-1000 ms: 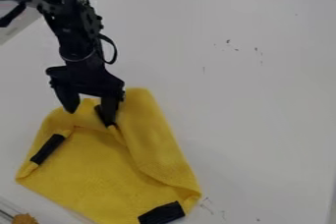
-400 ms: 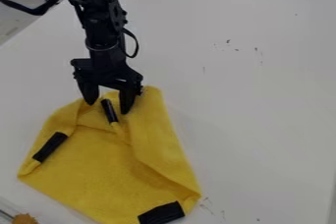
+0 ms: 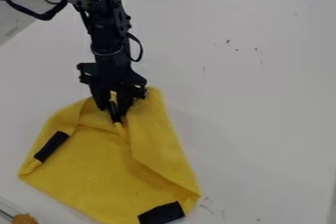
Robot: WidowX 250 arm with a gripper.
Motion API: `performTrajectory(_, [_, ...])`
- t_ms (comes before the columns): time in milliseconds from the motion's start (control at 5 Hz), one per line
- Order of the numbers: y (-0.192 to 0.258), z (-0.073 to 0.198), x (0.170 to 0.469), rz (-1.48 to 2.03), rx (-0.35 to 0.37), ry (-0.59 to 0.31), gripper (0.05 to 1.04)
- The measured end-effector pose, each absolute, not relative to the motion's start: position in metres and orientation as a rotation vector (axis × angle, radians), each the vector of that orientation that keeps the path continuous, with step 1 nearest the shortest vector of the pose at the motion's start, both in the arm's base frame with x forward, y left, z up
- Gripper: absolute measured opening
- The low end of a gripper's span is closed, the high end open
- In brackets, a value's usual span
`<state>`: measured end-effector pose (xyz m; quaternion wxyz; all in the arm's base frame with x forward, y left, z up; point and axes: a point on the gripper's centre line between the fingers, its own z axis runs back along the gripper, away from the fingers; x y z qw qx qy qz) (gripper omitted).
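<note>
On white table [image 3: 249,95], tool [image 3: 113,111] at yellow cloth [image 3: 98,169]

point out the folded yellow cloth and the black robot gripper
Folded yellow cloth [image 3: 98,169]: camera view, bare middle of the fabric.
Black robot gripper [image 3: 114,108]: camera view, middle of its lower end.

Bottom tip of the yellow cloth [image 3: 98,169] and brown lump [image 3: 25,219] at lower left, both partly cut off
</note>
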<state>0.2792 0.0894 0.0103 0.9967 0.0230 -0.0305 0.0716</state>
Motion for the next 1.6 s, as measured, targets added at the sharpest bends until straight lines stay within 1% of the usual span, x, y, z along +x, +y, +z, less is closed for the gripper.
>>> performTrajectory(200, [0.090, 0.011, 0.281, 0.138, 0.046, -0.072, 0.245])
performTrajectory(400, [0.091, 0.012, 0.281, 0.146, 0.055, -0.061, 0.104])
performTrajectory(600, [0.089, 0.024, 0.282, 0.129, 0.083, -0.062, 0.062])
performTrajectory(800, [0.085, 0.055, 0.296, 0.122, 0.137, -0.094, 0.059])
performTrajectory(1000, [0.072, 0.080, 0.312, 0.102, 0.186, -0.092, 0.059])
performTrajectory(1200, [0.057, 0.095, 0.329, 0.087, 0.201, -0.106, 0.059])
performTrajectory(1400, [0.042, 0.091, 0.341, 0.069, 0.211, -0.094, 0.059])
performTrajectory(1600, [0.025, 0.093, 0.347, 0.054, 0.220, -0.104, 0.059])
